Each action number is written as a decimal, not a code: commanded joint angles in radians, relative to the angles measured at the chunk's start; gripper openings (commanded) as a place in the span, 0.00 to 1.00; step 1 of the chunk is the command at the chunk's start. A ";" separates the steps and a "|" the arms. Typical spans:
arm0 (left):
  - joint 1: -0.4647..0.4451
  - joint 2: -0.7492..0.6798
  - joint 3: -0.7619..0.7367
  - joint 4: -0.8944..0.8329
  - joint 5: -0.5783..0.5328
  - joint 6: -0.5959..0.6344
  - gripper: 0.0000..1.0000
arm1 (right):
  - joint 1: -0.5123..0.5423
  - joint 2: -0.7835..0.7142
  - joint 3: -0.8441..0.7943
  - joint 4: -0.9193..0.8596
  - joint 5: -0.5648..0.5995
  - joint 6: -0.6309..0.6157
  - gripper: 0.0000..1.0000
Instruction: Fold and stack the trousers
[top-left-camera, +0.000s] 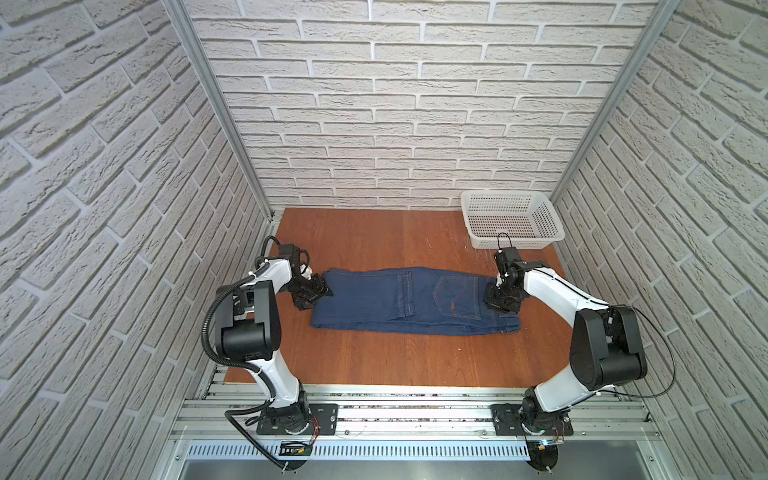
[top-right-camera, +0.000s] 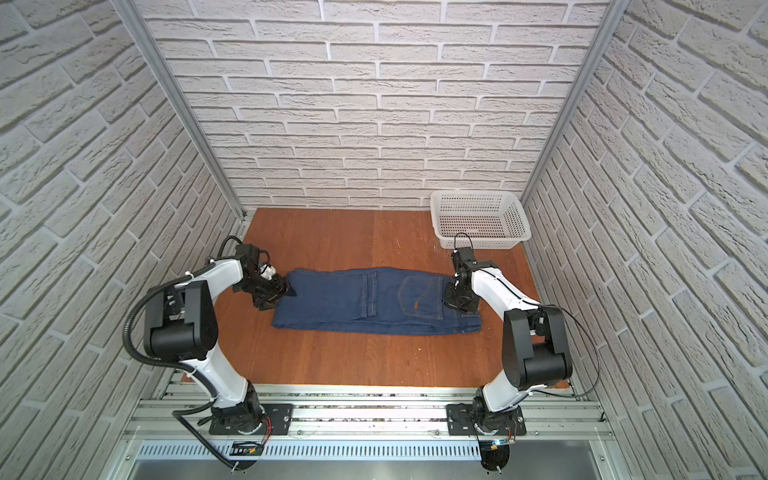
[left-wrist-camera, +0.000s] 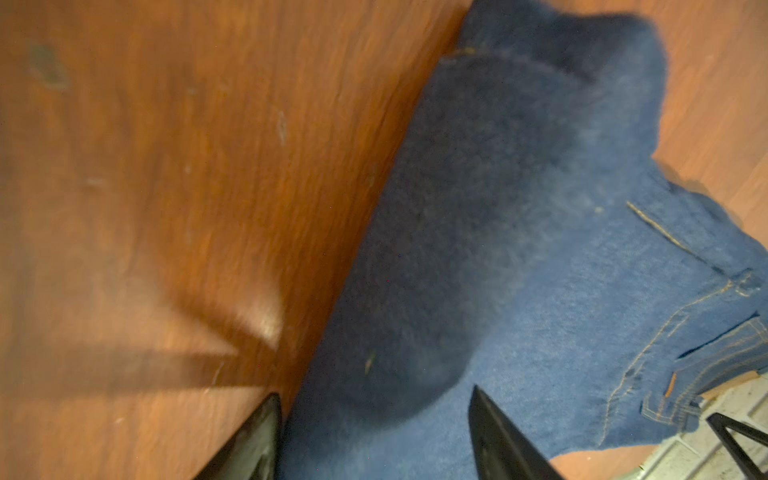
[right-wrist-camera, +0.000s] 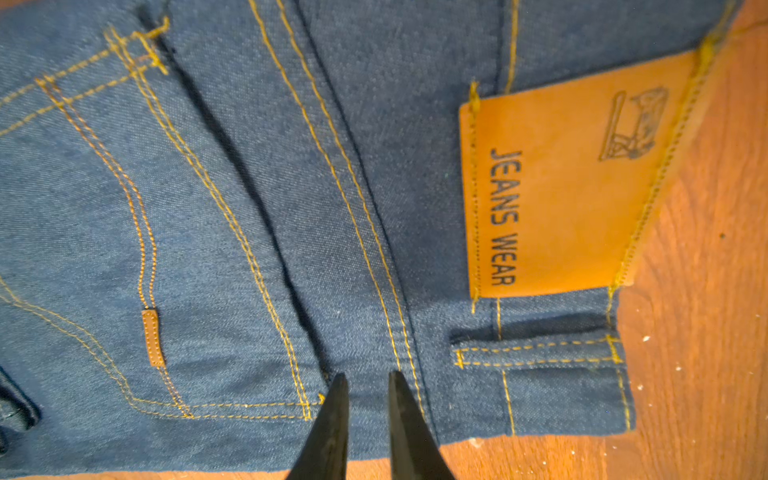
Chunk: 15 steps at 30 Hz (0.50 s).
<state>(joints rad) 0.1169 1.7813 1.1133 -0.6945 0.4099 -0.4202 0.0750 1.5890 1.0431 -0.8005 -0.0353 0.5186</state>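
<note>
Across the middle of the wooden table (top-left-camera: 374, 361), the trousers (top-left-camera: 415, 303) lay folded into a long flat band running from 9 to 3 o'clock, back pocket (top-left-camera: 457, 296) facing up, as I watched from the remote station. At the band's 9 o'clock end, the left gripper (top-left-camera: 319, 293) sat low with its jaws spread wide. The blurred left wrist view showed one finger (left-wrist-camera: 257, 440) over bare wood and its mate over denim, with nothing pinched. At the 3 o'clock end, the right gripper (top-left-camera: 500, 300) stood over the waistband, jaws drawn nearly together with a thin slit between them. Its wrist view showed flat denim past the tips, near the tan patch (right-wrist-camera: 561, 187) reading "JEANS WEAR". I could not tell whether the tips touched the cloth. A white basket (top-left-camera: 513, 220) stood at the table's 1 o'clock corner, well apart from the trousers.
</note>
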 joint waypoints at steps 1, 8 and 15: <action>0.005 0.031 0.016 0.013 0.054 0.014 0.65 | 0.006 -0.022 -0.013 0.011 -0.007 -0.008 0.21; 0.001 0.040 0.005 -0.017 0.086 0.017 0.41 | 0.006 -0.021 -0.018 0.017 -0.012 -0.005 0.21; -0.001 -0.033 -0.008 -0.050 0.072 0.024 0.11 | 0.006 -0.023 -0.023 0.020 -0.018 -0.002 0.21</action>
<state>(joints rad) 0.1169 1.8008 1.1137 -0.7082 0.4713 -0.4137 0.0750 1.5894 1.0355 -0.7925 -0.0475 0.5179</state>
